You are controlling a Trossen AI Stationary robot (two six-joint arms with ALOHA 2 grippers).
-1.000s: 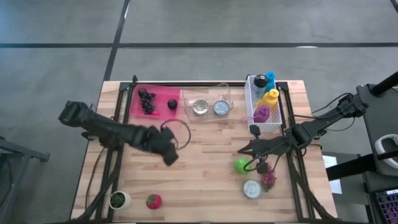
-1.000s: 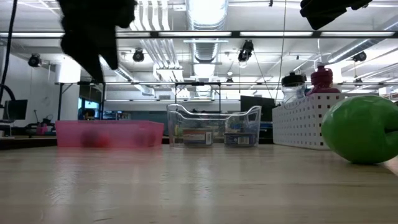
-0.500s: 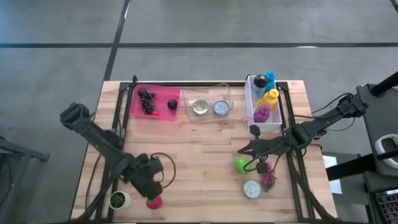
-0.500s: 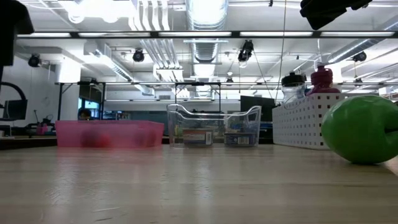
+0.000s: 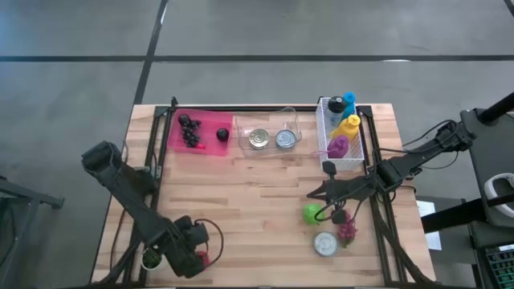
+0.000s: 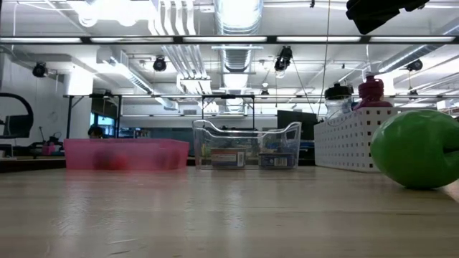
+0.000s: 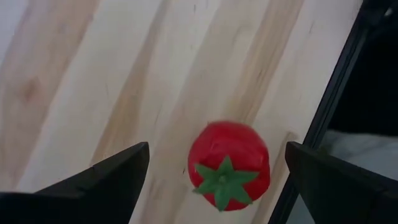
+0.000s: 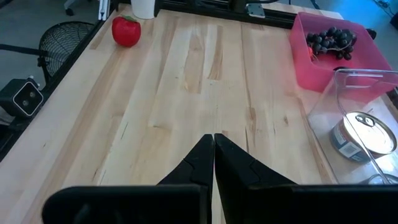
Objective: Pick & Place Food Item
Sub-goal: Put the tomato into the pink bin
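The tomato (image 7: 229, 165) sits at the table's seven o'clock corner, under the left gripper (image 7: 214, 177), fingers spread wide. It looks light, smooth and likely to roll; grip its widest part. The right gripper (image 8: 214, 144) waits at four o'clock, fingers together.

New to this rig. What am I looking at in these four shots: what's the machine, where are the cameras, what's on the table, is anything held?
It is a robot with two dark arms at a wooden table, each ending in a two-finger gripper.

One camera looks straight down, one sits at table height, and one rides on each wrist.

From above: a pink tray with dark grapes, a clear bin with two cans, a white basket of bottles, a green fruit, another can, and a small white cup near the front left corner.

The left gripper is open above a red tomato by that corner, fingers either side, not touching it. The right gripper is shut and empty, waiting near the green fruit.

Nothing is held.
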